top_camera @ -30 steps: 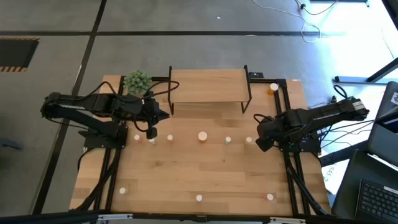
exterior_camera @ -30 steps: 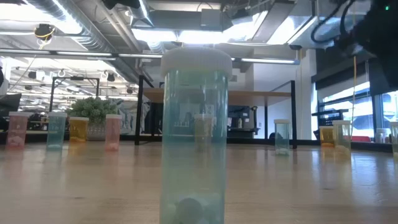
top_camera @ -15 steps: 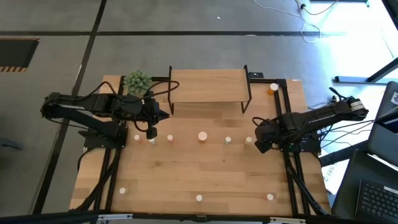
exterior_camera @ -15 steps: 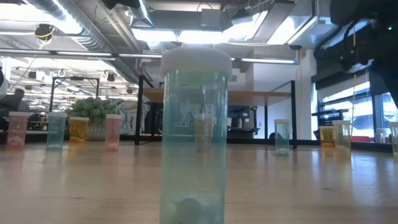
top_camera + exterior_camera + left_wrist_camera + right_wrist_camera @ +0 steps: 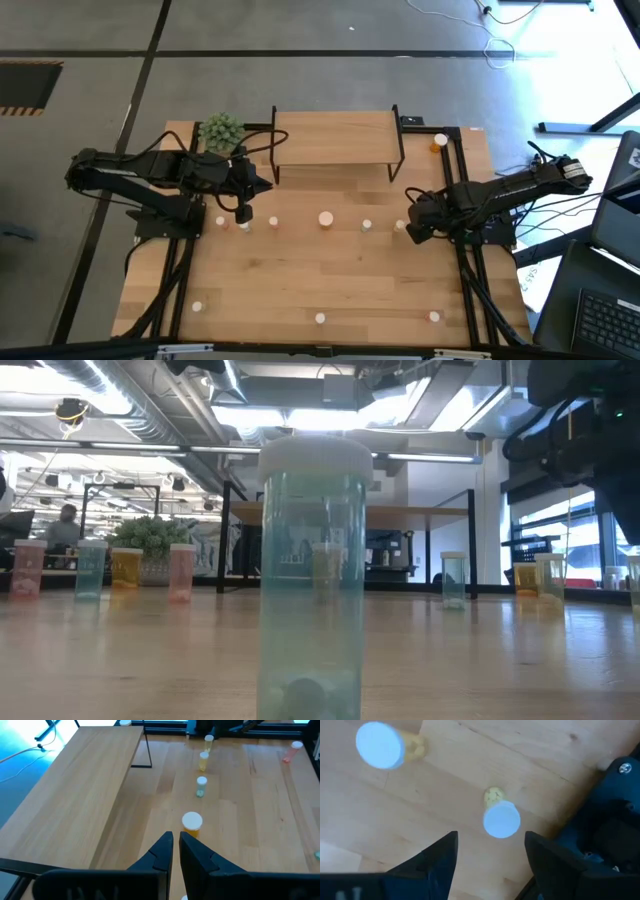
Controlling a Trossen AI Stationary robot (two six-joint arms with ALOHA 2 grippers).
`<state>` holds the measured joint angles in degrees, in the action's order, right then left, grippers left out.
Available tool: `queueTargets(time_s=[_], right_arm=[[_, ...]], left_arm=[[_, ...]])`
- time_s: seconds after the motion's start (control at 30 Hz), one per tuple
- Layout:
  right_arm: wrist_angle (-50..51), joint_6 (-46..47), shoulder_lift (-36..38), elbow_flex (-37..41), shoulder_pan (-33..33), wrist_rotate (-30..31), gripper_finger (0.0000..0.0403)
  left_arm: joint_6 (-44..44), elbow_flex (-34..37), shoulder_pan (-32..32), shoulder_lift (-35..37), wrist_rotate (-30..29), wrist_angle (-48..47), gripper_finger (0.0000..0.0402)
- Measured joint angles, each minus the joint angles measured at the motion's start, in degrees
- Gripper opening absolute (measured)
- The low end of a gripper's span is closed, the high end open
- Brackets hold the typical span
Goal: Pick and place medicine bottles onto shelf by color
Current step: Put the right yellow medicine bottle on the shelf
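Small white-capped medicine bottles stand upright in a row across the table's middle (image 5: 326,218), and three more stand near the front edge. The shelf (image 5: 335,138) stands at the far middle on black legs. My right gripper (image 5: 410,228) points down, open, just above the yellow bottle (image 5: 501,819) at the row's right end; the cap shows between the fingers, untouched. My left gripper (image 5: 243,213) hangs shut and empty over the row's left part, behind an orange bottle (image 5: 192,822).
A spiky green plant (image 5: 221,130) sits at the shelf's left end. An orange bottle (image 5: 441,140) stands at the far right corner. A pale blue-green bottle (image 5: 312,575) stands right before the low camera. A second yellow bottle (image 5: 380,745) is the right gripper's near neighbour.
My right gripper has sunk toward the table, over the bottle at the row's right end, rolling slightly at the wrist. It has stayed open.
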<state>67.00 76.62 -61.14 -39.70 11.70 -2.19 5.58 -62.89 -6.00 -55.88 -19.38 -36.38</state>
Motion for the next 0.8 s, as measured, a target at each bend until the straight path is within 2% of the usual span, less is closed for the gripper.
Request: queueTargets(time_s=[0.3,0.8], right_arm=[[0.01,5.68,-2.90,0.00,-1.48,1.01,0.0233],[-0.19,5.46,-8.80,0.00,-1.48,2.10,0.0233]], left_arm=[[0.00,0.00,0.00,0.00,0.00,0.00,0.0028],[-0.16,0.00,0.00,0.00,-0.03,0.00,0.0027]])
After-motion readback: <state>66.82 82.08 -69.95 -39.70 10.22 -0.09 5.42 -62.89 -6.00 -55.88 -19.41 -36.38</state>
